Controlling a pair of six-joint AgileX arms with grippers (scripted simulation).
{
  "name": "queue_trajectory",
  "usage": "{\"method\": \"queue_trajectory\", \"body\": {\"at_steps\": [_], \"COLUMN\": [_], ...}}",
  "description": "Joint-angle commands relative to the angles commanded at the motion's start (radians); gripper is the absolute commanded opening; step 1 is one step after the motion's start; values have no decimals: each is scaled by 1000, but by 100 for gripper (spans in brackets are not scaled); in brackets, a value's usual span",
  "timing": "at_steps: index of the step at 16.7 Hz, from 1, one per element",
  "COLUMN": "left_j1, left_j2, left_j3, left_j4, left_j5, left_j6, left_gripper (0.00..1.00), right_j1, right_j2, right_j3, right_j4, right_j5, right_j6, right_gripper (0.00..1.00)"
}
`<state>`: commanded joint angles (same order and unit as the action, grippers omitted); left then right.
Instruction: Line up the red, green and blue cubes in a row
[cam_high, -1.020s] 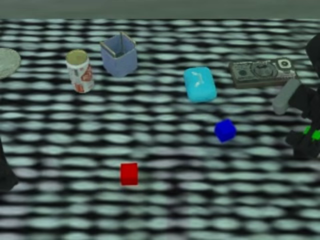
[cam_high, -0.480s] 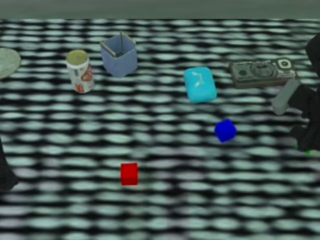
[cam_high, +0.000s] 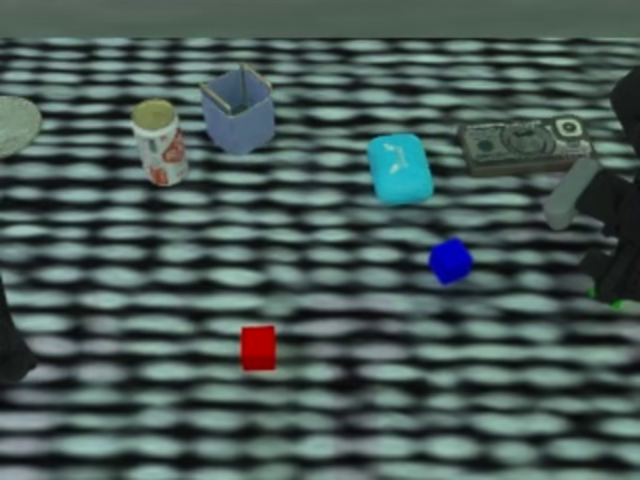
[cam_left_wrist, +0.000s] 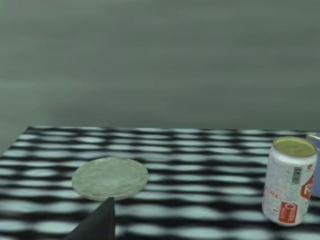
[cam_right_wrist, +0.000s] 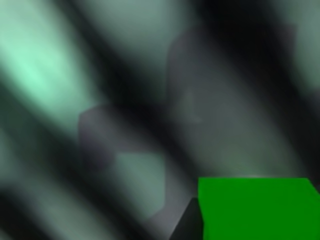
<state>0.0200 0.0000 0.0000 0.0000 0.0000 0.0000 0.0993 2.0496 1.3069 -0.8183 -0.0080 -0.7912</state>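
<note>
The red cube (cam_high: 258, 348) lies on the patterned table toward the front, left of centre. Right of centre, farther back, sits the blue cube (cam_high: 451, 261). At the table's right edge only a thin sliver of the green cube (cam_high: 606, 297) shows, because my right gripper (cam_high: 612, 282) is down over it. The right wrist view has the green cube (cam_right_wrist: 257, 209) very close, filling one corner. My left gripper (cam_high: 8, 345) is parked at the left edge, away from all three cubes.
Along the back stand a white and red can (cam_high: 160, 142), a pale-blue hollow box (cam_high: 238, 108), a cyan soap-like block (cam_high: 400, 168) and a grey radio (cam_high: 522, 146). A grey round plate (cam_high: 14, 124) lies at the back left.
My right gripper has shifted slightly back over the green cube, which showed more a second ago and is now almost covered. The red and blue cubes and the left arm have not moved.
</note>
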Motion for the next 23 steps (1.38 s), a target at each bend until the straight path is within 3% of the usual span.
{"method": "queue_trajectory", "body": {"at_steps": [9, 15, 18, 23], "left_j1": [0, 0, 0, 0], "left_j2": [0, 0, 0, 0], "left_j3": [0, 0, 0, 0], "left_j4": [0, 0, 0, 0], "left_j5": [0, 0, 0, 0], "left_j6": [0, 0, 0, 0], "left_gripper": [100, 100, 100, 100], "right_j1": [8, 18, 115, 399], "right_j2": [-92, -88, -53, 37], "right_j3": [149, 163, 225, 382], "right_j4": [-245, -255, -284, -363], "right_j5": [-1, -1, -2, -4], "right_j6": [-3, -2, 1, 20], "right_gripper": [0, 0, 0, 0]}}
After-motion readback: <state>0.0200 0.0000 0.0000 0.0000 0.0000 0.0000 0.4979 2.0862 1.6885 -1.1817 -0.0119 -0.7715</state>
